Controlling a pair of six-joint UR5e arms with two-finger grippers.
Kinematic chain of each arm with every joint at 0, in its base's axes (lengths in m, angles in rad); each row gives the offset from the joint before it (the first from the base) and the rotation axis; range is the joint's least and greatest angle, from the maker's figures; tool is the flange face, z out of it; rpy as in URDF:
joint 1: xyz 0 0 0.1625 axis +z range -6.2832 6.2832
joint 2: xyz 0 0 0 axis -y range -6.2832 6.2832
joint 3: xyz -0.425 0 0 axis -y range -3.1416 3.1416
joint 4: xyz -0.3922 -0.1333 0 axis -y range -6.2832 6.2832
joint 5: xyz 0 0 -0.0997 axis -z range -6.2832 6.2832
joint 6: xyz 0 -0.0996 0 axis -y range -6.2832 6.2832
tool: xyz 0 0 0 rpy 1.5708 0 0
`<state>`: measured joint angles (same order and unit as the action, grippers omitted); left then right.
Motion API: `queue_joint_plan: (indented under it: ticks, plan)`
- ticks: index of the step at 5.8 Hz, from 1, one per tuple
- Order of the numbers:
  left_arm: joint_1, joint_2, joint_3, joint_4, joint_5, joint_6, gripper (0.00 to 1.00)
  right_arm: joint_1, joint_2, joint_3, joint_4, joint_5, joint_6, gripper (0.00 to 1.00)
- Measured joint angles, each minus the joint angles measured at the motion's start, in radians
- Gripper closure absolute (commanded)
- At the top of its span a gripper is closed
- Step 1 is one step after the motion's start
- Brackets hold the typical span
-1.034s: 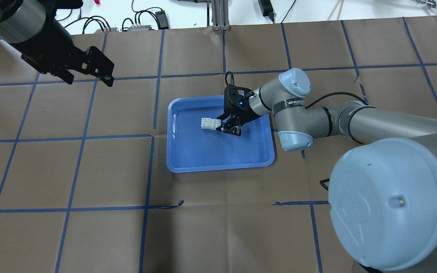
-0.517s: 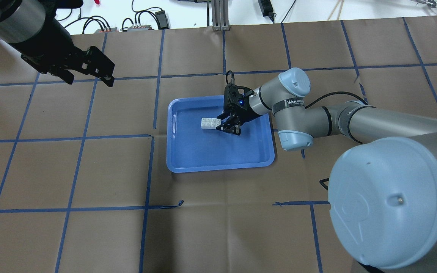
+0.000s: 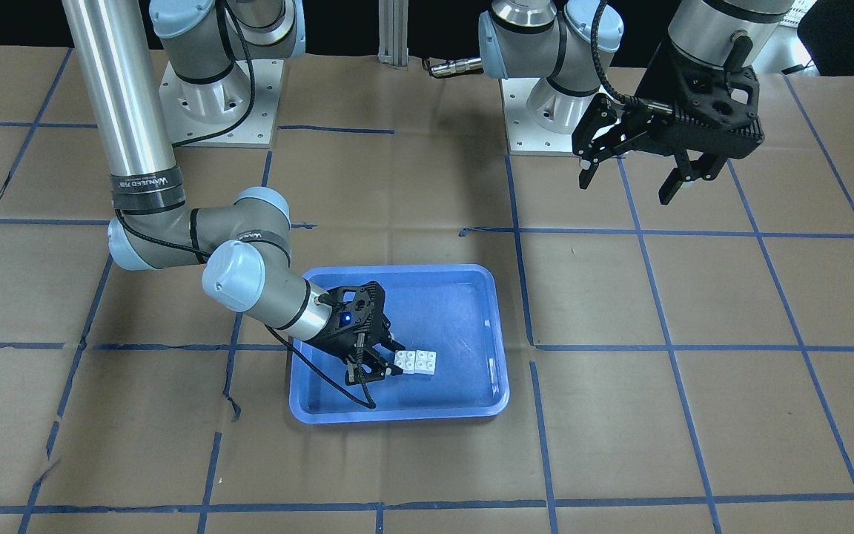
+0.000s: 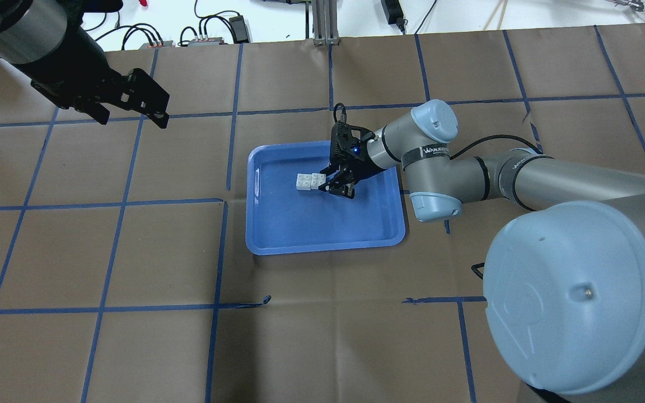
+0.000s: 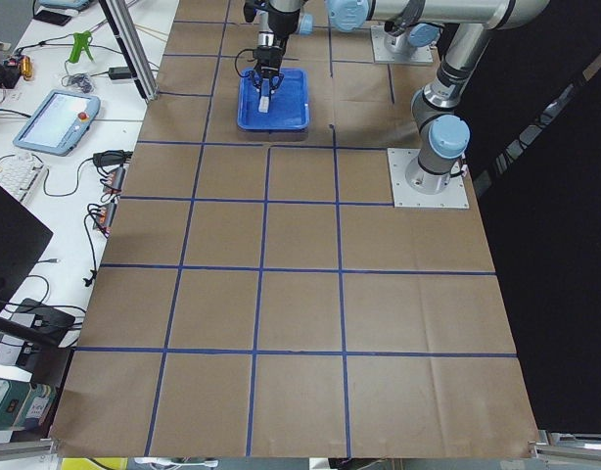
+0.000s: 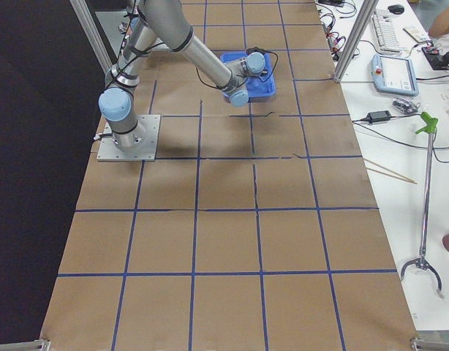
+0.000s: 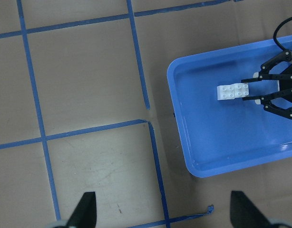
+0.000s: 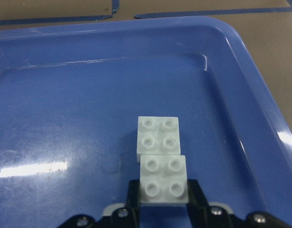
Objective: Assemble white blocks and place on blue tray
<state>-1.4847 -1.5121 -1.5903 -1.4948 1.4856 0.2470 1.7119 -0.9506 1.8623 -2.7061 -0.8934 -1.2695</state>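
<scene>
Two white blocks are joined in an offset pair over the floor of the blue tray. In the right wrist view the near block overlaps the far one. My right gripper is shut on the near block, low inside the tray. The pair also shows in the front view and in the left wrist view. My left gripper is open and empty, held high over the table, well away from the tray on my left side.
The table is covered in brown paper with a blue tape grid. The right arm's wrist hangs over the tray's right rim. Cables and power supplies lie beyond the table's far edge.
My right gripper has shifted slightly towards the tray's far left, taking the joined blocks with it. The left arm has not moved.
</scene>
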Motion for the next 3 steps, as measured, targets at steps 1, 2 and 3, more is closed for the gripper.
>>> queue_joint_plan:
  ticks: [1,2,3]
  plan:
    - [0.0,0.0,0.0,-0.001,0.001,0.0,0.01,0.0,0.002,0.0,-0.001,-0.001,0.001,0.62]
    - [0.0,0.0,-0.001,-0.001,0.001,0.0,0.01,0.0,0.002,0.001,-0.001,0.0,0.001,0.45]
    - [0.0,0.0,-0.002,-0.001,0.001,0.001,0.01,0.0,0.002,0.001,-0.001,0.0,0.002,0.21]
